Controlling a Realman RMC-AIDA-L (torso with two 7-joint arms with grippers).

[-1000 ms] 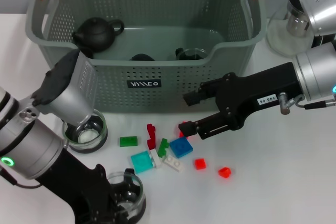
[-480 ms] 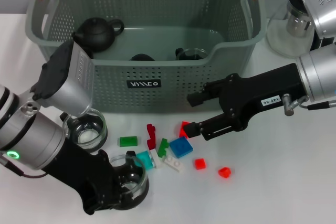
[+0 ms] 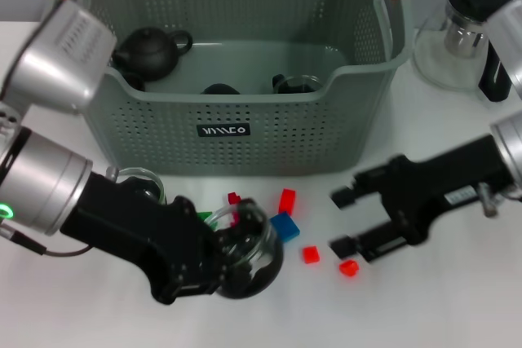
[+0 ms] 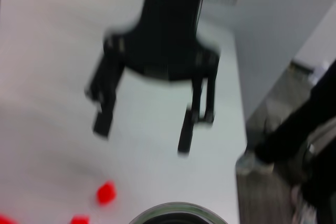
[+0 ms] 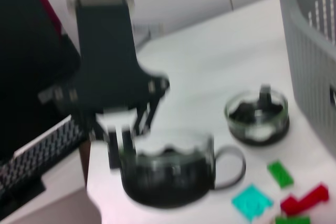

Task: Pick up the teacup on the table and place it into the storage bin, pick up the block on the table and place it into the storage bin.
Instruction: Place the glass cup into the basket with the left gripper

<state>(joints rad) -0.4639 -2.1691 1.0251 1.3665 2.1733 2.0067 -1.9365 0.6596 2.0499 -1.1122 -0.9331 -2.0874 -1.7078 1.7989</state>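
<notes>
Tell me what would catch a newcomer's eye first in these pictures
The big grey-green storage bin fills the back of the table, with a dark teapot inside at its left. In front, the left gripper holds a glass teacup over scattered coloured blocks. The right gripper hangs open just right of them, with a small red block below it.

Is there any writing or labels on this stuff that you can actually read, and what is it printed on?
Small black label with white letters on the front wall of the large grey-green perforated plastic storage bin: stylised, not clearly legible.
Small white sticker on the black right gripper: too small and blurred to read.
Nothing else with text shows in the head or wrist views.
</notes>
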